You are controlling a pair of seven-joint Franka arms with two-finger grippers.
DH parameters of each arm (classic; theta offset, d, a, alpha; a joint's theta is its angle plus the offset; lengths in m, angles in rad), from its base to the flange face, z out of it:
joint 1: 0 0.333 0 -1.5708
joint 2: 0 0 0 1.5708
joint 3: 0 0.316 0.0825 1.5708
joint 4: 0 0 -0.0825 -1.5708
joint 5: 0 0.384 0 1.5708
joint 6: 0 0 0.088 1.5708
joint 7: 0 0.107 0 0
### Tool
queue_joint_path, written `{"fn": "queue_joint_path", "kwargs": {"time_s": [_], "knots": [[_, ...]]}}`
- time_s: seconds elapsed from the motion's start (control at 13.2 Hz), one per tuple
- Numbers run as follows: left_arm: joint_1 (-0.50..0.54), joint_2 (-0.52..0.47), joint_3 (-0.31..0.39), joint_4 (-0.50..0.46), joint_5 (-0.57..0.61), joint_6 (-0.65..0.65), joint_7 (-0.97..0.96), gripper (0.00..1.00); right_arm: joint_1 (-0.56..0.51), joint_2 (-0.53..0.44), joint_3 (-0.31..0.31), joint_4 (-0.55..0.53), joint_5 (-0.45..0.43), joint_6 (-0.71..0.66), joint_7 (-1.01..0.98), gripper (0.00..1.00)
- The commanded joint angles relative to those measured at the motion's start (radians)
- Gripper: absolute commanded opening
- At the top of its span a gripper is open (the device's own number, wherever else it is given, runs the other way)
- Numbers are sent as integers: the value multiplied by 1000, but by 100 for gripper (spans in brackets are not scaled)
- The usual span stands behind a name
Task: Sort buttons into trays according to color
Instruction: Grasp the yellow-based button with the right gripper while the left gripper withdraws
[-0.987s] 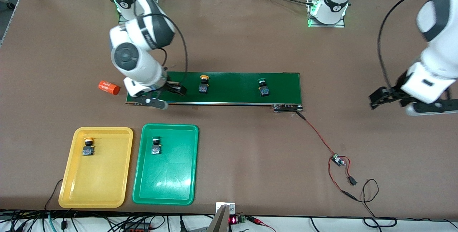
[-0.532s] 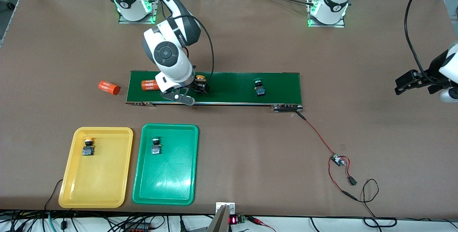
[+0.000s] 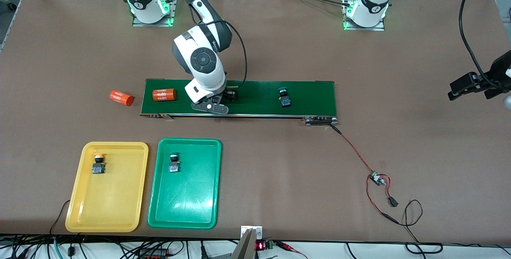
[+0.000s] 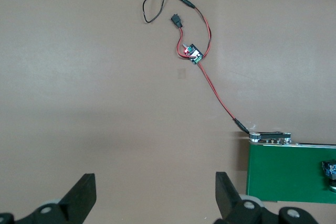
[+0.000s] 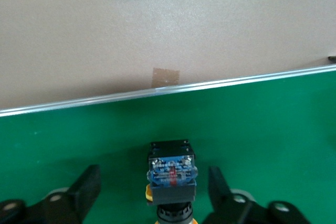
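My right gripper [image 5: 154, 182] is low over the dark-green conveyor belt [image 3: 255, 97], open, with one finger on each side of a yellow button [image 5: 172, 179] and a gap on both sides. In the front view that gripper [image 3: 227, 97] covers the button. A green button [image 3: 284, 98] rides the belt nearer the left arm's end. The yellow tray [image 3: 107, 199] holds one yellow button [image 3: 98, 164]. Beside it, the green tray [image 3: 187, 199] holds one green button [image 3: 173, 163]. My left gripper [image 3: 463, 85] hangs open over bare table at the left arm's end, fingers [image 4: 84, 192] wide, and waits.
One orange cylinder with white numerals [image 3: 164, 95] lies on the belt toward the right arm's end, another [image 3: 121, 97] on the table just past the belt. A red-and-black wire with a small board [image 3: 375, 178] runs from the belt's motor end [image 3: 320, 121].
My right arm swung along the belt from its end to the yellow button and came down around it. The green button drifted toward the right arm's end. The left arm drew outward.
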Motion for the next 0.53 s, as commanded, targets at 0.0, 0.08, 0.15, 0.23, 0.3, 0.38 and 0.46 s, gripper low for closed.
{"fn": "queue_joint_path", "kwargs": {"time_s": [0.0, 0.08, 0.15, 0.23, 0.3, 0.38, 0.46], "knots": [[7, -13, 5, 1, -24, -21, 17, 100, 6, -13, -9, -32, -19, 3, -27, 38], [5, -12, 2, 5, -23, -24, 23, 100, 6, -13, -11, -40, -21, -4, -31, 35], [5, -7, 2, 12, -23, -23, 20, 100, 6, -14, -12, -46, -27, -20, -45, 35], [7, -7, 2, 15, -26, -16, 15, 100, 2, -17, -14, -45, -40, -56, -73, 29], [7, -7, 5, 16, -24, -18, 18, 100, -2, -24, -15, -34, -45, -87, -93, 23], [7, -7, 5, 15, -23, -21, 24, 100, -9, -45, -17, -26, -47, -111, -99, 20], [5, -7, 2, 12, -23, -23, 28, 100, -24, -66, -20, -14, -45, -128, -123, 20]]}}
